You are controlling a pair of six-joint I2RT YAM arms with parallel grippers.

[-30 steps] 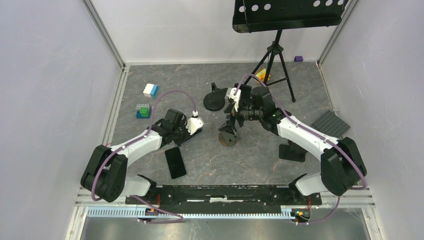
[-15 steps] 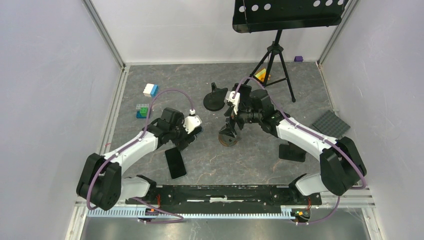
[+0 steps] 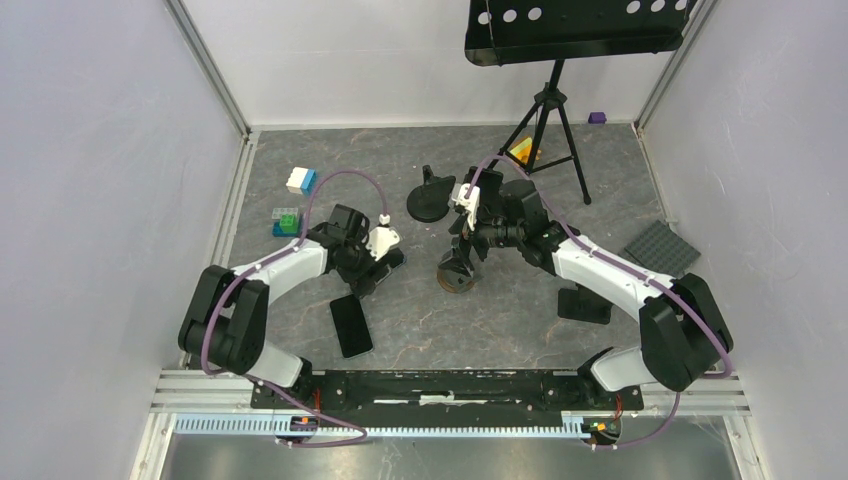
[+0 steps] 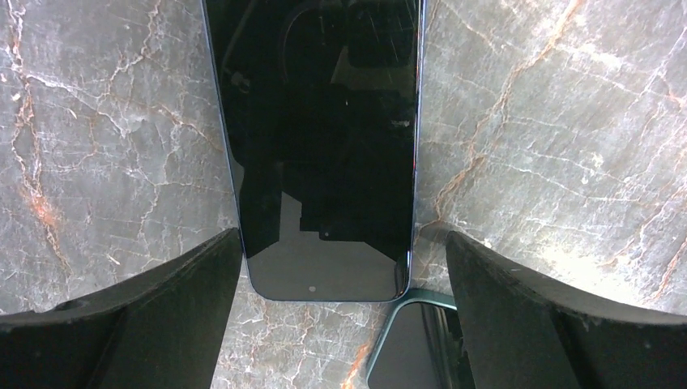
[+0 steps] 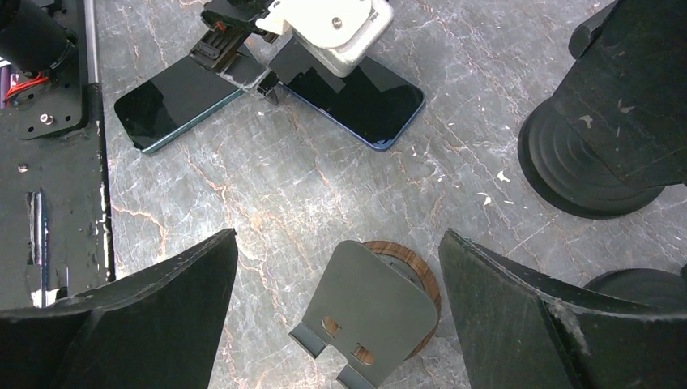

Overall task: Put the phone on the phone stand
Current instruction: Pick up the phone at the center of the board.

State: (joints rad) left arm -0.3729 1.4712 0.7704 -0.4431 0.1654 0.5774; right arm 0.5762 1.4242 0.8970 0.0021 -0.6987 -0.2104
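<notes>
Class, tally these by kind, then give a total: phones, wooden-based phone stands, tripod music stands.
Phones: 2
Wooden-based phone stands: 1
Tripod music stands: 1
Total: 4

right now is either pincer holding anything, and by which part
Nothing is held. Left pincer open over the flat black blue-edged phone; right pincer open above the grey metal stand.

Legible text, labels, brands, numbers: we read none in any view. On the phone [image 4: 324, 146] we see only a dark screen with reflections; on the stand [image 5: 369, 300], bare grey metal.
</notes>
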